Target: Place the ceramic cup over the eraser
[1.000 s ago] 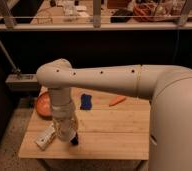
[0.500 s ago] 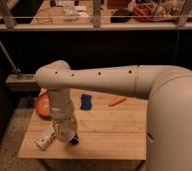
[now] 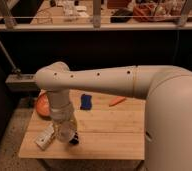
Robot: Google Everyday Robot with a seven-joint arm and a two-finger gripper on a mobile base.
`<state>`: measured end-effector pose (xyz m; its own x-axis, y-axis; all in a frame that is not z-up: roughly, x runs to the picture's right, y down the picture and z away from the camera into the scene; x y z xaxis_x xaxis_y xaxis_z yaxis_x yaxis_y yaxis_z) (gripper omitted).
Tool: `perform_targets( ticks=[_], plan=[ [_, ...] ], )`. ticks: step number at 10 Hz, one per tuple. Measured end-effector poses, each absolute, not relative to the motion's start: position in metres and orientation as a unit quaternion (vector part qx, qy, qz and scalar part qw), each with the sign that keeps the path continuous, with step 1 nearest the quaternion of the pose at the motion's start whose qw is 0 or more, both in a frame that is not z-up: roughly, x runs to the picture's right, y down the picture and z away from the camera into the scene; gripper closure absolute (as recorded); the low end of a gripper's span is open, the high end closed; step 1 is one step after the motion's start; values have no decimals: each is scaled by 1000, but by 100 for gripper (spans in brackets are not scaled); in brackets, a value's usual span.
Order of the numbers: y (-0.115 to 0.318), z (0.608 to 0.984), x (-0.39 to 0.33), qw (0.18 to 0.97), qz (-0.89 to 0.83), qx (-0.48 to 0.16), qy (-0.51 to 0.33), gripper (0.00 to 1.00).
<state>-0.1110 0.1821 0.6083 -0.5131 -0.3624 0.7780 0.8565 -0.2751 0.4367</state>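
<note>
Place: a robotics lab or workshop is indicated.
Floor: a hard speckled floor (image 3: 6, 142) is seen under a small slatted wooden table (image 3: 114, 135).
Background: cluttered benches (image 3: 154, 10) are seen beyond a metal rail (image 3: 94, 26), with a dark wall below it.
Props: an orange pen-like item (image 3: 117, 101) is laid loose on the table.
Robot: a large white arm (image 3: 104, 80) is stretched across the table, and the gripper (image 3: 66, 134) is held high over its front left part.
</note>
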Motion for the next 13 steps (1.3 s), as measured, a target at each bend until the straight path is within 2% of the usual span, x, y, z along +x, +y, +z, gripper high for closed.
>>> perform_targets(
  ticks=[13],
  plan=[
    [190, 619, -109, 404, -750, -284, -440, 94]
  ],
)
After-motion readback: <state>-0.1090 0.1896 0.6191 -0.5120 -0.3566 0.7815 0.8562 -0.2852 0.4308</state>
